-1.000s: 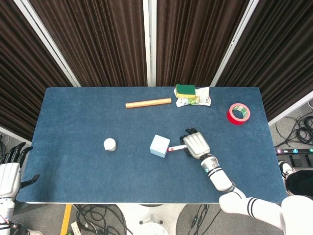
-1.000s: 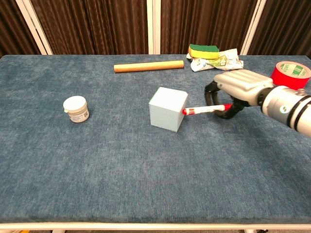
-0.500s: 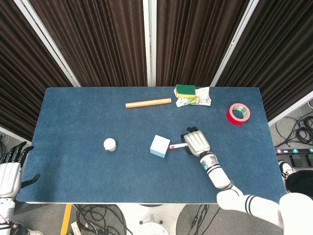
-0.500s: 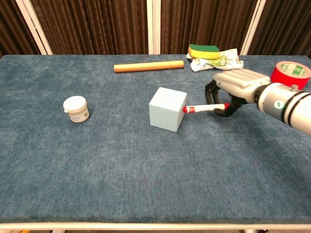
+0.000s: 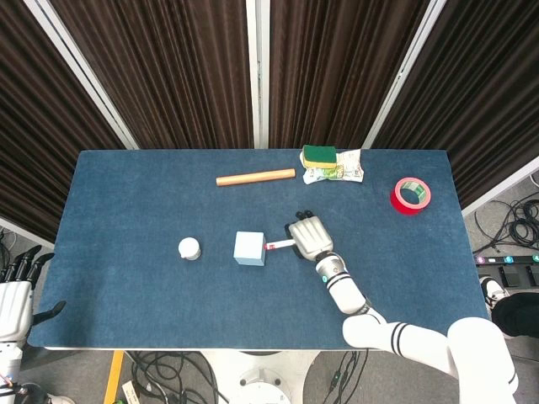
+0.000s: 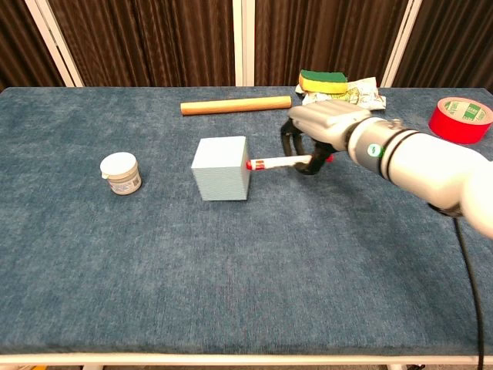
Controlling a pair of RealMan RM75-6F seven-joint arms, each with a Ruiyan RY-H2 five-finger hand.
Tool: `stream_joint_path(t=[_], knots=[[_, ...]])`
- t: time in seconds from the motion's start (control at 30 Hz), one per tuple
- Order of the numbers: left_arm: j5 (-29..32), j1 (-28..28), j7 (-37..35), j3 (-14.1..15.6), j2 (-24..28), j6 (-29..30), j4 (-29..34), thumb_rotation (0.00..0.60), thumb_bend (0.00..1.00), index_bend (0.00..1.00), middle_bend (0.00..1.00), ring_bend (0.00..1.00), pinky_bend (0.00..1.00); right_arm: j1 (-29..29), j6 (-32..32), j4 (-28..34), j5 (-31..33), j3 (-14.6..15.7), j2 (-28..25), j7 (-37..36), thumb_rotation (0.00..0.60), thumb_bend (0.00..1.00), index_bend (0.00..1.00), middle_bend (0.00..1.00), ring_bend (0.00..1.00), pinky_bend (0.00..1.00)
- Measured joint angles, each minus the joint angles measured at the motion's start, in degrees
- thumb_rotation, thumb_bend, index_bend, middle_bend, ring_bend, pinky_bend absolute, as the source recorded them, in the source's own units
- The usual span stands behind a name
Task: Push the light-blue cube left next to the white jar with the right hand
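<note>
The light-blue cube [image 5: 250, 248] [image 6: 221, 168] stands on the blue table, a short gap right of the white jar [image 5: 189, 248] [image 6: 120, 173]. My right hand [image 5: 308, 238] [image 6: 323, 127] is just right of the cube and grips a red-and-white marker [image 5: 279, 246] [image 6: 279, 163], whose tip touches the cube's right face. My left hand [image 5: 17, 295] hangs off the table's left front corner, fingers apart and holding nothing; only the head view shows it.
At the back lie a wooden dowel [image 5: 255, 177] [image 6: 236, 105], a green-and-yellow sponge [image 5: 318, 154] [image 6: 323, 79] on a crumpled wrapper [image 5: 340, 171] [image 6: 352, 95], and a red tape roll [image 5: 411, 194] [image 6: 461, 119] at the right.
My right hand has moved left with the marker, and the cube has slid left with it, closer to the white jar. The left hand has barely moved.
</note>
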State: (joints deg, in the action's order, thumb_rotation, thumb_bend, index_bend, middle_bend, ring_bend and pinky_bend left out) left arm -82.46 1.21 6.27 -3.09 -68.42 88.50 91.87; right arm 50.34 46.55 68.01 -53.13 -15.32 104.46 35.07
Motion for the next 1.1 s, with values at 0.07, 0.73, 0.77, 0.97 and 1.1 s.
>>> stream_joint_path(t=[0.07, 0.73, 0.77, 0.97, 1.1], knots=[[0.0, 0.0, -0.1, 0.0, 0.0, 0.0, -0.1, 0.600, 0.09, 0.26, 0.22, 0.16, 0.24, 1.0, -0.1, -0.1, 1.0, -0.2, 0.6, 1.0, 0.600, 0.43, 0.57, 0.54, 0.18, 0.18], [0.5, -0.3, -0.5, 0.0, -0.2, -0.4, -0.9, 0.600, 0.09, 0.26, 0.22, 0.16, 0.24, 8.9, 0.4, -3.7, 6.7, -0.9, 7.2, 7.0, 0.600, 0.43, 0.58, 0.55, 0.19, 0.18], [0.5, -0.3, -0.6, 0.0, -0.2, -0.3, -1.0, 0.600, 0.09, 0.26, 0.22, 0.16, 0.24, 9.0, 0.4, -3.7, 6.9, -1.0, 7.2, 7.1, 0.600, 0.43, 0.58, 0.55, 0.19, 0.18], [0.4, -0.6, -1.2, 0.0, -0.2, 0.0, -1.2, 0.600, 0.09, 0.26, 0.22, 0.16, 0.24, 7.6, 1.1, -2.1, 6.5, 0.0, 4.9, 5.8, 0.600, 0.43, 0.58, 0.55, 0.19, 0.18], [-0.1, -0.4, -1.2, 0.0, -0.4, 0.0, -1.2, 0.600, 0.09, 0.26, 0.22, 0.16, 0.24, 4.6, 1.9, 0.0, 5.0, 2.1, 0.8, 3.4, 0.600, 0.42, 0.58, 0.54, 0.19, 0.18]])
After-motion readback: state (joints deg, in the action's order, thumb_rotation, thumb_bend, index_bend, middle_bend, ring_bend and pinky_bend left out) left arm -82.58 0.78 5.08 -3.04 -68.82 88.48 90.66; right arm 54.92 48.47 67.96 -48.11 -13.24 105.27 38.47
